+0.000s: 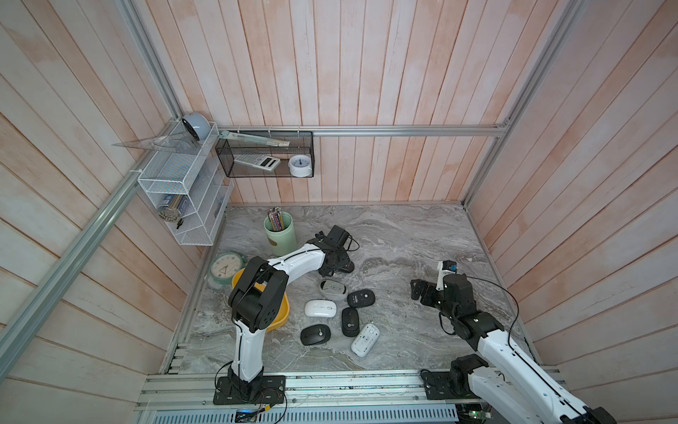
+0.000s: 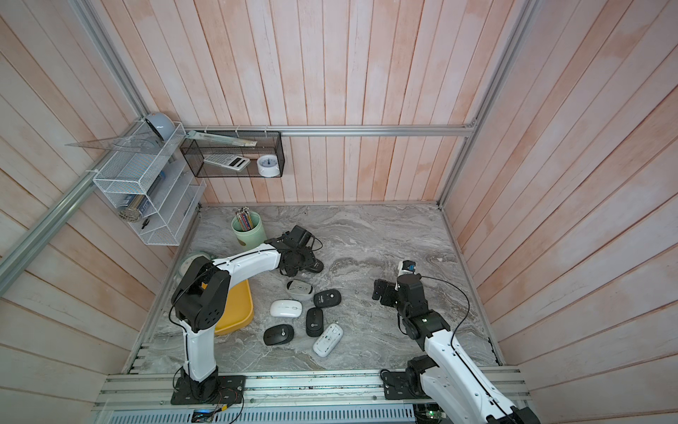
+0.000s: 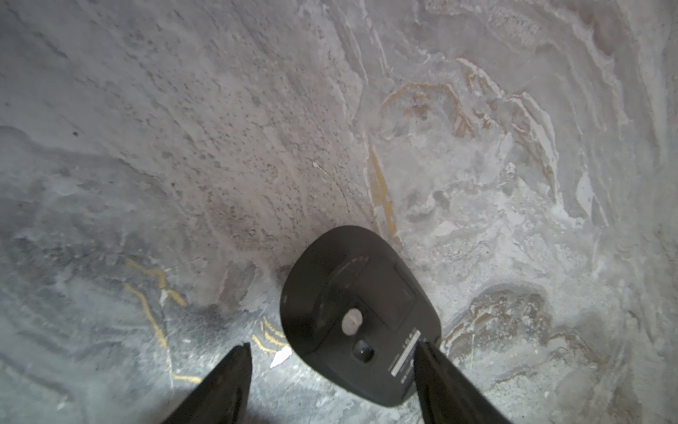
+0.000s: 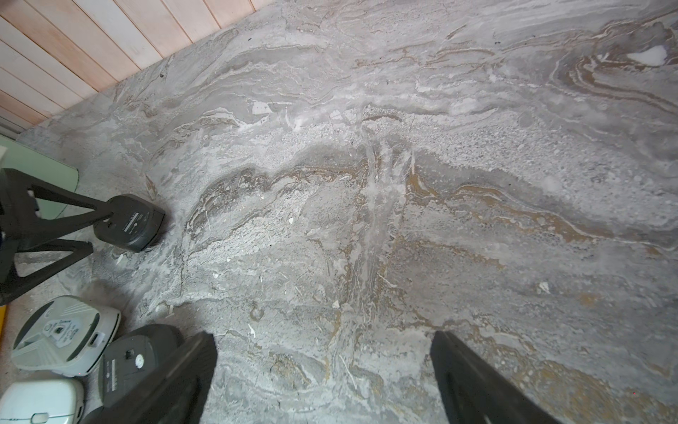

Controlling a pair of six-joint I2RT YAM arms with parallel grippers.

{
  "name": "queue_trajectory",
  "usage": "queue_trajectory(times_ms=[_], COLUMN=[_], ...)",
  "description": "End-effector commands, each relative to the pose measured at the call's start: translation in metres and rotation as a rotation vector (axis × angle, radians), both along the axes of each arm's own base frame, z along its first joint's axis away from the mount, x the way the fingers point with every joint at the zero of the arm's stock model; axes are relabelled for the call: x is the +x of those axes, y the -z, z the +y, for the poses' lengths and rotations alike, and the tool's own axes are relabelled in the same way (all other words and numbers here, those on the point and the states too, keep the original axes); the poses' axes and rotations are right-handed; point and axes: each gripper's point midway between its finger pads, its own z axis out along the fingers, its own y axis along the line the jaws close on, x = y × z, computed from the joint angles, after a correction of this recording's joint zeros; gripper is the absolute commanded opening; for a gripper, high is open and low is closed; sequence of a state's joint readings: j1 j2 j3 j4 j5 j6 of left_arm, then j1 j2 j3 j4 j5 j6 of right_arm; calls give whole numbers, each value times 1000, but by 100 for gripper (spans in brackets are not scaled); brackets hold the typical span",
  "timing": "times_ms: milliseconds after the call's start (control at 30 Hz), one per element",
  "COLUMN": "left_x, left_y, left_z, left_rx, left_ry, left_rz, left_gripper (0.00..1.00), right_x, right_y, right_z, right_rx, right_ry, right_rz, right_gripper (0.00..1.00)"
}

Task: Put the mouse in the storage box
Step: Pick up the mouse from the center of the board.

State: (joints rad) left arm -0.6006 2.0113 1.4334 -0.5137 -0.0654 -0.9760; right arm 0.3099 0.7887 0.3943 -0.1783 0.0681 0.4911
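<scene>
While left gripper (image 3: 332, 345) straddles upturned black mouse (image 3: 352, 286) | label (image 3: 405, 353) text illegible

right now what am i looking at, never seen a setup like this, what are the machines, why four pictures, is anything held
These are two robot arms, the left arm and the right arm, bolted at the front edge of a grey table. Two pictures look down from one overhead camera pair. The other two come from a camera on each arm's wrist. On the table lie a cluster of six mice, a yellow storage box partly under the left arm, a green pencil cup and a green clock. The left tool stands open at a seventh, black mouse lying underside up, with a gap on one side, so nothing looks gripped. The right tool hangs open over bare table, empty.
</scene>
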Motion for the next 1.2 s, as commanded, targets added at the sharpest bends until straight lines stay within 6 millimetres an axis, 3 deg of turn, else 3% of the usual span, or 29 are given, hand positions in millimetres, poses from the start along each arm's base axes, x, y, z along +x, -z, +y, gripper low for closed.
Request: queue_trajectory(times_ms=[0, 333, 600, 867, 1167], left_x=[12, 13, 15, 19, 24], left_y=[2, 28, 27, 3, -38], left_z=[-13, -19, -23, -21, -11], left_rx=[-33, -27, -32, -12, 20], left_ry=[-4, -8, -6, 12, 32], left_rz=[-17, 25, 12, -53, -141], left_gripper=[72, 60, 39, 21, 2], right_x=[0, 0, -1, 0, 0], right_y=[0, 0, 1, 1, 2], right_z=[4, 2, 1, 1, 1], right_rx=[13, 6, 4, 4, 2], right_ry=[-13, -5, 0, 2, 2], right_rz=[-11, -15, -14, -17, -13], right_gripper=[97, 97, 97, 97, 97])
